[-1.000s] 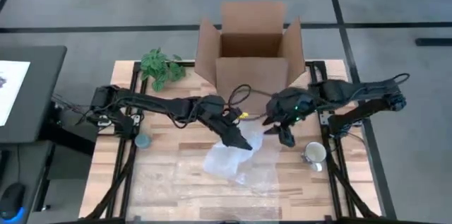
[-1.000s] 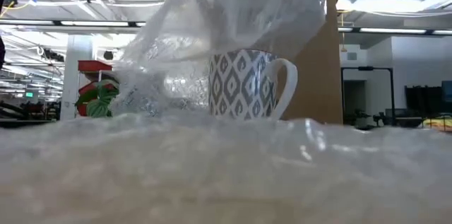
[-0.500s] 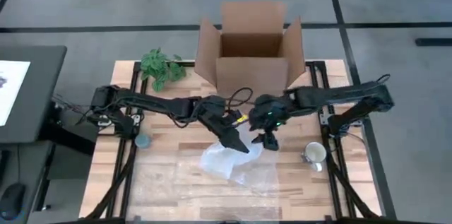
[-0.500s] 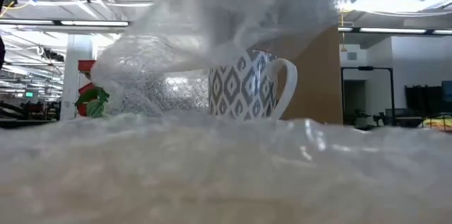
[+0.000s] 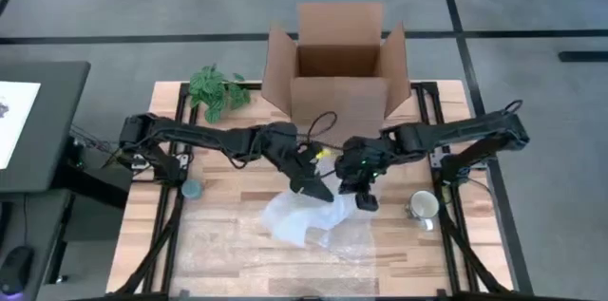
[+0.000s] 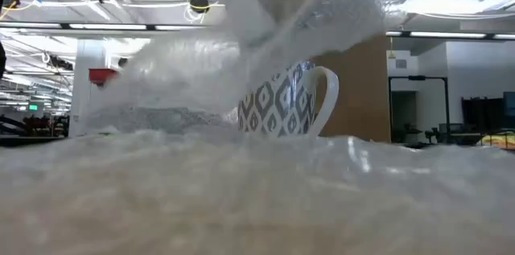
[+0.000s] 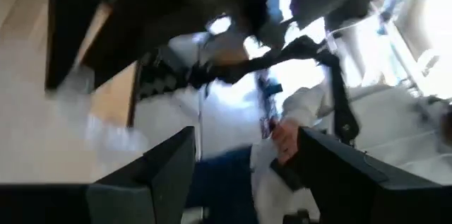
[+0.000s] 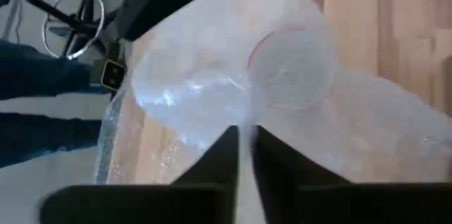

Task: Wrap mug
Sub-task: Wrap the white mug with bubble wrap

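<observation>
A grey-patterned mug stands upright at the table's middle, with a sheet of clear bubble wrap raised over it like a tent. Through the wrap, the right wrist view shows its round rim. My right gripper is shut on the wrap at the mug's right. My left gripper stands open at the wrap's far edge, just left of the right one. My right gripper pinches a gathered part of the bubble wrap between its two fingers, coming from above and from the table's right. The wrap runs up from the table to the fingers and spreads over the mug's top. Whether my left gripper touches the wrap I cannot tell.
An open cardboard box stands at the far edge behind both grippers. A second pale mug sits near the right edge, a green plant at the far left, and a small blue-grey round thing at the left.
My right gripper has gone toward the table's left and then its near edge, still shut on the wrap. The wrap has been drawn over the mug. Its left part has sunk lower and now hides the plant in the low view.
</observation>
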`<state>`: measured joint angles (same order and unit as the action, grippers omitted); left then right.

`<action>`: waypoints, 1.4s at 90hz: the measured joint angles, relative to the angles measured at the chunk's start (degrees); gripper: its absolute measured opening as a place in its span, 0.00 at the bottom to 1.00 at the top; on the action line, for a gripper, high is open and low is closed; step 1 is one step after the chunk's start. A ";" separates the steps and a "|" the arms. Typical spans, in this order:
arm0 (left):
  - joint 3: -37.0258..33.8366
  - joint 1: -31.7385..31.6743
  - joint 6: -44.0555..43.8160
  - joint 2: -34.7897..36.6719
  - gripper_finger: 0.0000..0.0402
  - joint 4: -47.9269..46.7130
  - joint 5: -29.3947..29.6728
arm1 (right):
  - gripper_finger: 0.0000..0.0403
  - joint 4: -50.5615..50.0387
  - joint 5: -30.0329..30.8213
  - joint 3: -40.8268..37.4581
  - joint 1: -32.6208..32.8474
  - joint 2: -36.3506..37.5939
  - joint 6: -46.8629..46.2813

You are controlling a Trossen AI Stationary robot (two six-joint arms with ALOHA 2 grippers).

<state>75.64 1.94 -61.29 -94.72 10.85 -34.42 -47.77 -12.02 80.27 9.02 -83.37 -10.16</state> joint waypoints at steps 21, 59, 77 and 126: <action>-0.02 -1.25 0.23 4.13 0.56 -0.92 0.75 | 0.00 -9.40 3.56 0.00 0.53 5.08 0.33; 0.00 -0.11 2.87 6.65 0.56 -12.45 2.54 | 0.01 -20.14 7.10 -16.06 3.02 12.36 2.69; 0.00 0.36 3.61 6.52 0.56 -16.97 3.77 | 0.14 -25.61 2.14 -16.56 -0.26 11.85 -0.30; -0.02 7.55 -1.82 11.96 0.56 -39.66 -0.05 | 0.31 -1.14 -6.53 1.86 -3.06 6.31 -5.14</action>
<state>75.61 9.50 -63.11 -82.76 -28.81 -34.46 -48.91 -18.55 82.13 5.96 -77.07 -15.30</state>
